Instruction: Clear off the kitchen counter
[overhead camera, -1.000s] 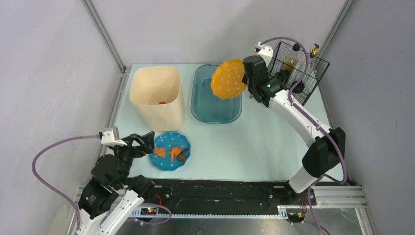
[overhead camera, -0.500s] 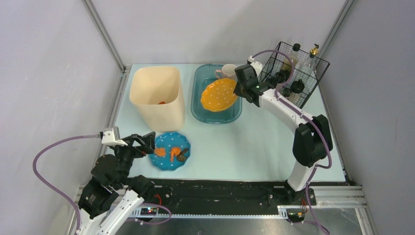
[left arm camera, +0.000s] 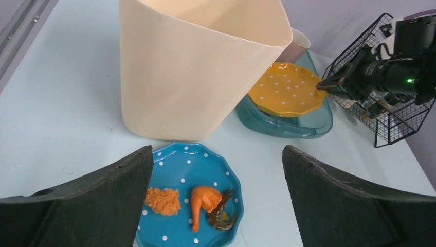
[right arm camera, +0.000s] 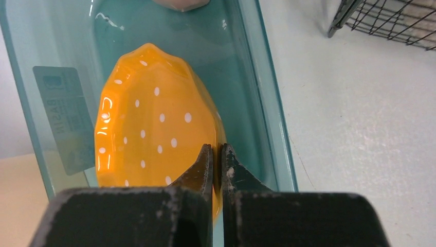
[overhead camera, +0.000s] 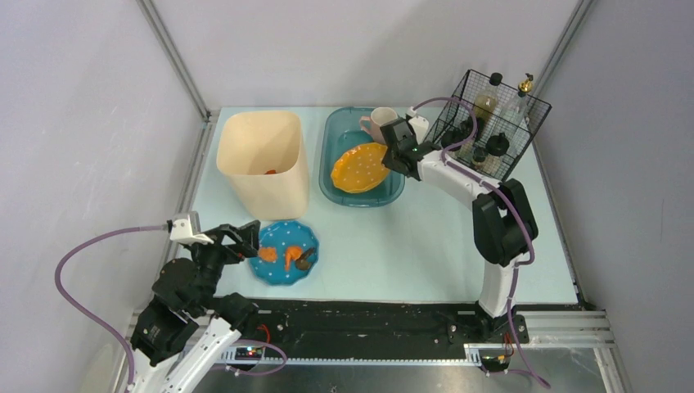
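Plates two: orange plate (overhead camera: 360,166), blue plate (overhead camera: 285,252); one basin (overhead camera: 344,131).

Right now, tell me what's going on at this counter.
The right tool is shut on the rim of the orange polka-dot plate, holding it tilted over the teal basin, where a pink mug sits at the far end. The left tool stands open at the edge of the blue polka-dot plate, which lies on the kitchen counter with food scraps on it, in front of the cream bin.
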